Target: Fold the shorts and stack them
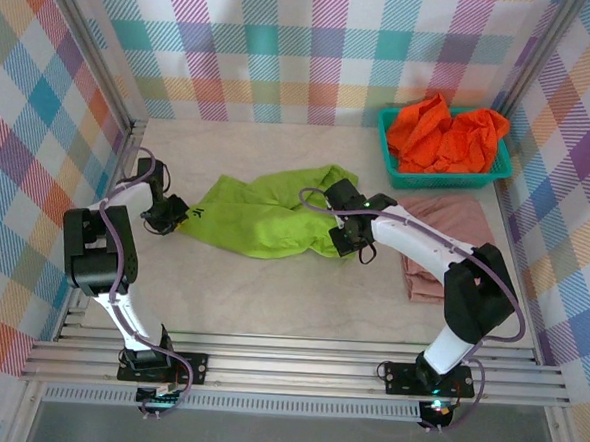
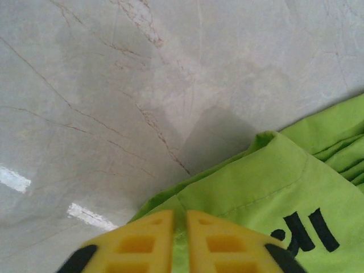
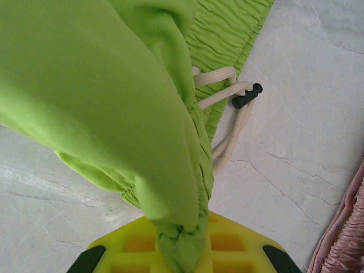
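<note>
Left arm: elbow folded out toward 9 o'clock, wrist low over the table (image 1: 270, 300). The left gripper (image 1: 178, 217) (image 2: 180, 227) sits at the 9 o'clock end of the lime green shorts (image 1: 265, 214) (image 2: 273, 199) (image 3: 114, 85), its pads nearly together with nothing pinched between them.

Right arm: we see it reaching from its base at 5 o'clock in toward centre, wrist bent down. The right gripper (image 1: 346, 242) (image 3: 179, 239) is clamped on the bunched waistband at the shorts' 3 o'clock end. The drawstring (image 3: 219, 79) and its black toggle (image 3: 247, 96) trail loose on the table.

The lime green shorts lie rumpled at mid-table, between the two grippers.

The table is pale with a marble pattern, and plaid walls (image 1: 306, 41) stand on three sides.

The pink shorts (image 1: 445, 225) (image 3: 347, 227) lie flat at the table's 3 o'clock, just beside the right arm.

The teal basket (image 1: 385, 146) sits at 1 o'clock with the orange shorts (image 1: 441, 135) heaped inside.
</note>
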